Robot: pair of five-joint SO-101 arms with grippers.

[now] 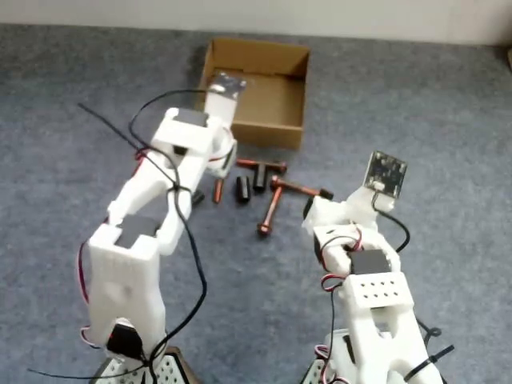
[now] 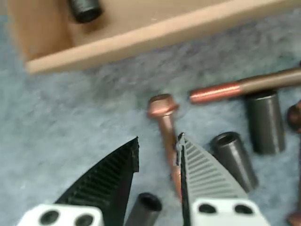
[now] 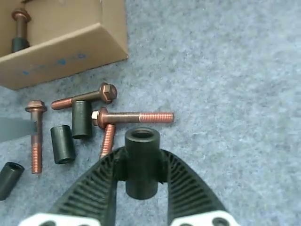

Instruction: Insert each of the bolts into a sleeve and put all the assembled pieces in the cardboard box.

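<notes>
The right gripper (image 3: 141, 157) has its jaws pinching a black sleeve (image 3: 141, 141) across its middle, at the near right of the loose parts on the grey counter (image 3: 225, 70). The sleeve's open bore points far, and its near end is sunk between the jaws.

The left gripper (image 2: 158, 141) has its jaws spread astride the shank of a copper bolt (image 2: 163, 113). This bolt lies at the left of the group, just near of the cardboard box (image 2: 141, 35). The pale jaw covers the bolt's threaded end, and I cannot tell whether that jaw touches the shank.

To the right of that bolt lie the other bolts (image 3: 134, 117) and two loose sleeves (image 3: 81, 118), some touching or crossing; another loose sleeve lies to its left.

Inside the box rests an assembled piece (image 3: 19, 29), a bolt through a sleeve. In the high view the left arm's wrist covers the left part of the box floor.
</notes>
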